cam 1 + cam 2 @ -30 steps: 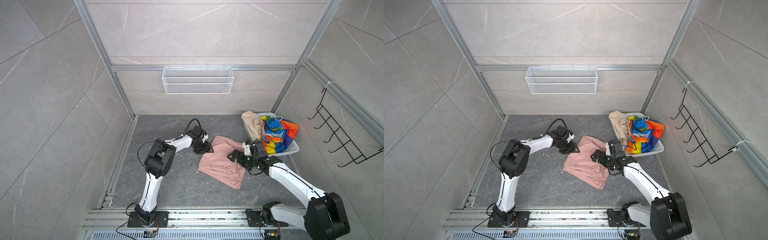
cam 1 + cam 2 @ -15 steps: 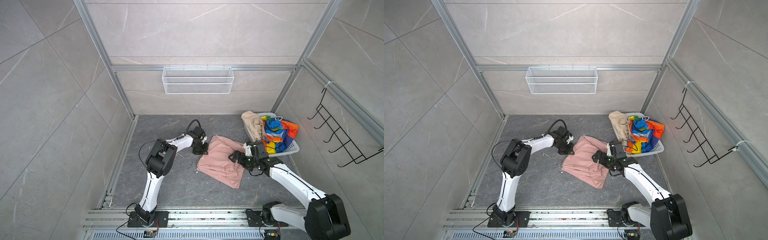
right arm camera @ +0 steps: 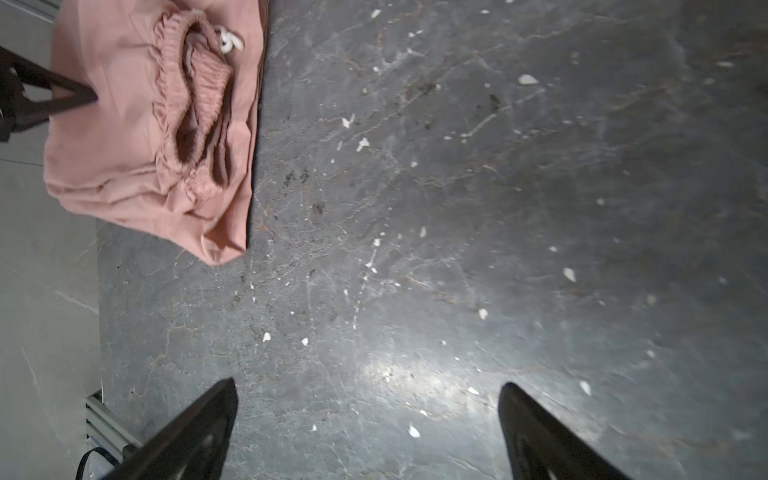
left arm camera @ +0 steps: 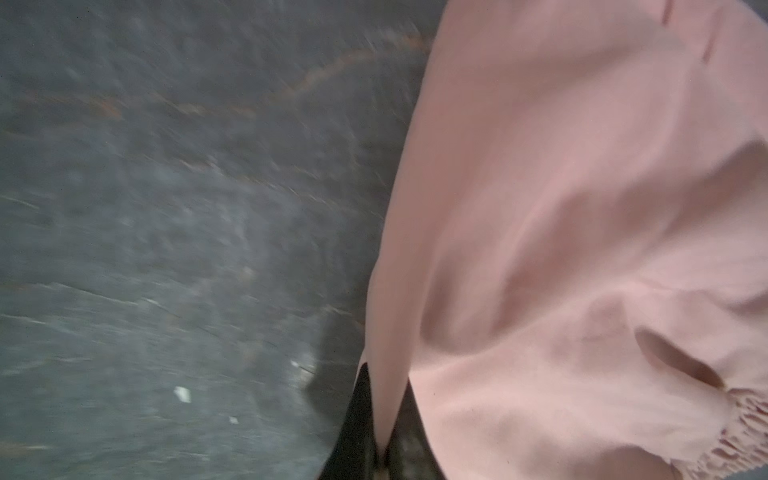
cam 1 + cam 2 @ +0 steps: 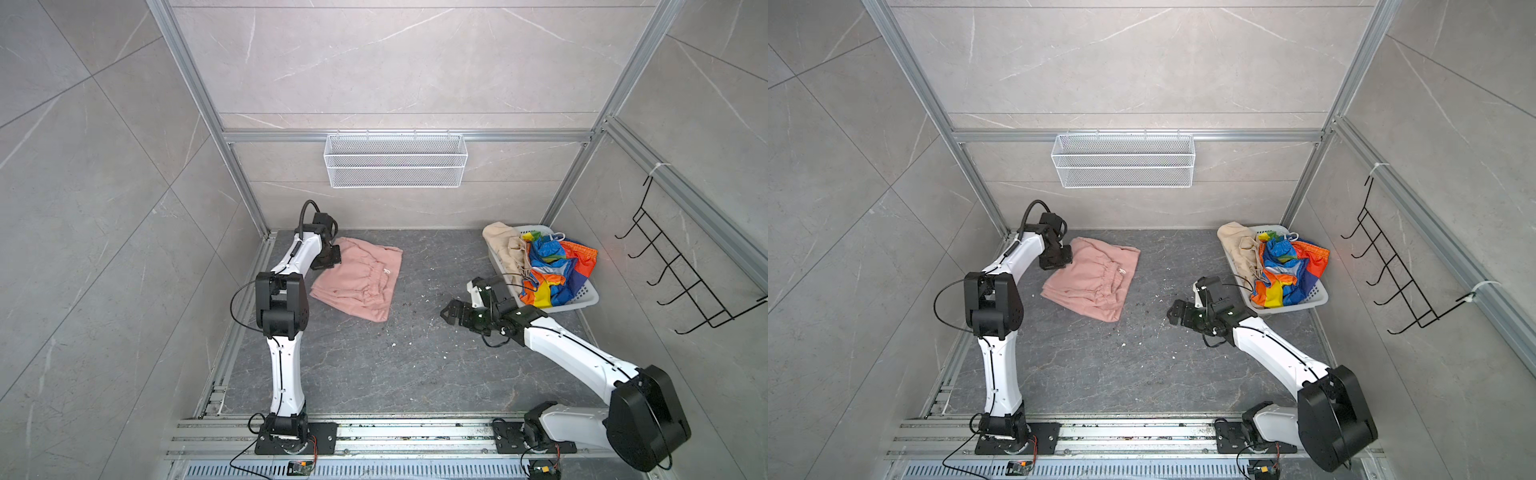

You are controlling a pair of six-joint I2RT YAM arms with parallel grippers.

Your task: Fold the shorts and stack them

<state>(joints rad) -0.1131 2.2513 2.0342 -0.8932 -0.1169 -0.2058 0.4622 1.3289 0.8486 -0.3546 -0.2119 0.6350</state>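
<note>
Upper left of the table (image 5: 374, 374), in both top views, we see the left tool (image 5: 330, 261) clamped shut on the left edge of the salmon-pink shorts (image 5: 359, 278). The blurred left wrist view shows a strip of pink cloth pinched between its black fingers (image 4: 361, 415). These shorts lie crumpled on the table, their gathered waistband and a white drawstring end showing in the right wrist view. At centre right of the frame, the right tool (image 5: 459, 302) stands with its jaws spread wide and nothing between them, over bare table. It is well apart from the pink pair and near the white basket (image 5: 584, 300). At the right of the frame we find the beige shorts (image 5: 505, 245) draped over the basket's upper-left rim. Beside them, the rainbow-striped shorts (image 5: 548, 266) are heaped inside, spilling over the right rim.
</note>
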